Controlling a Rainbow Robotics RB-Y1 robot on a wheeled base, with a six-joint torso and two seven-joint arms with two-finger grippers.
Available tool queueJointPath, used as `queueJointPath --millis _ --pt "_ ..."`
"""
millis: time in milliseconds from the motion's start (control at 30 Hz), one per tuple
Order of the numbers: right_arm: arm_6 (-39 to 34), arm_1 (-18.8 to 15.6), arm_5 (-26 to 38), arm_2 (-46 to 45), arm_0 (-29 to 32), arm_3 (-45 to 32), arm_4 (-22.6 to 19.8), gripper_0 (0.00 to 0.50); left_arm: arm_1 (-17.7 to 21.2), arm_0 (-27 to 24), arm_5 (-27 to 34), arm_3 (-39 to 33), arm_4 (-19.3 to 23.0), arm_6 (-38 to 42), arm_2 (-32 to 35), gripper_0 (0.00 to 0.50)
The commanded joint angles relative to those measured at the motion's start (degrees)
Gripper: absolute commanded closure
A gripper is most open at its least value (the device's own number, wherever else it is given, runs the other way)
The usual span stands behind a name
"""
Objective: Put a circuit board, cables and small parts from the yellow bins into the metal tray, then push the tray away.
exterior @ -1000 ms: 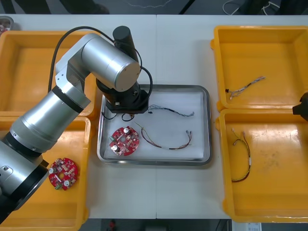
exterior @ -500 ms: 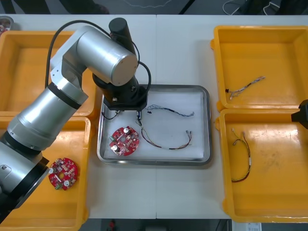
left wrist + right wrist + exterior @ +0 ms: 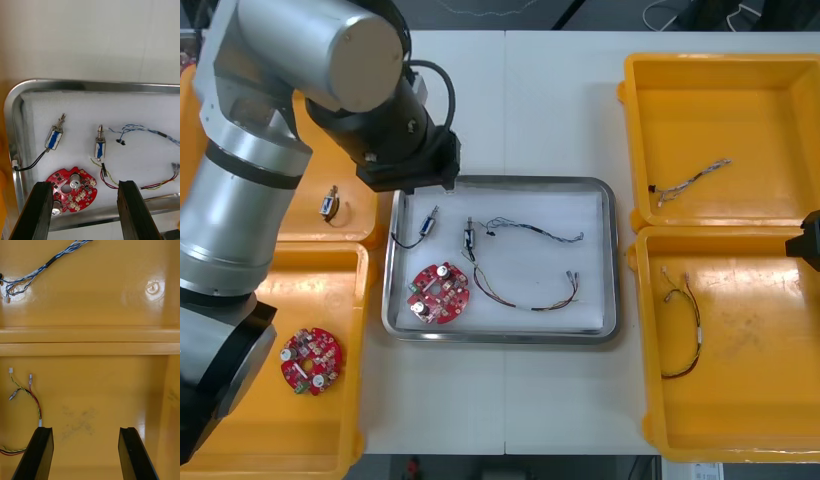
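Left end effector (image 3: 84, 183) spread over shiny rectangular metal tray (image 3: 611, 260) on counter (image 3: 560, 100), which carries round red circuit board (image 3: 438, 293). Tray judged rigid, light, slippery: push near rim. Right end effector (image 3: 85, 429) spread over yellow bin (image 3: 760, 400).

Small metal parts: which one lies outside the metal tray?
The small metal part in the far left yellow bin; the other two lie side by side inside the metal tray.

Metal tray (image 3: 612, 262): polished, mirror-bright rim; white matt lining (image 3: 530, 265) inside. Yellow bins (image 3: 740, 110): smooth glossy plastic, showing highlights. Left arm (image 3: 310, 40) casing: satin silver metal. Table (image 3: 550, 100): smooth, matt, light.
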Motion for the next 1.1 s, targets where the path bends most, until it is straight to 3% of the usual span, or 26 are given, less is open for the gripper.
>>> queueJointPath --millis 33,267,633,800,1100 --pt "-1.94 -2.30 0.16 -0.88 0.76 -1.94 -1.13 0.000 2.43 -1.23 0.50 -6.14 1.25 0.27 3.59 0.000" --pt "-2.20 -4.93 0.16 2.28 0.06 -3.70 -5.00 0.000 7.44 4.48 0.50 -13.78 3.97 -1.14 7.37 0.000" --pt "-2.29 -6.52 0.16 12.65 -4.95 -6.95 -12.12 0.000 18.43 12.21 0.50 -19.67 14.17 -3.95 14.84 0.000" --pt "-1.68 -6.52 0.16 20.30 -8.29 -7.13 -12.47 0.000 22.47 15.55 0.50 -20.73 17.51 -5.36 17.74 0.000" --pt "-1.06 -6.52 0.16 31.46 -14.53 -8.18 -10.80 0.000 26.95 23.55 0.50 -21.69 19.18 -14.23 23.63 0.000"
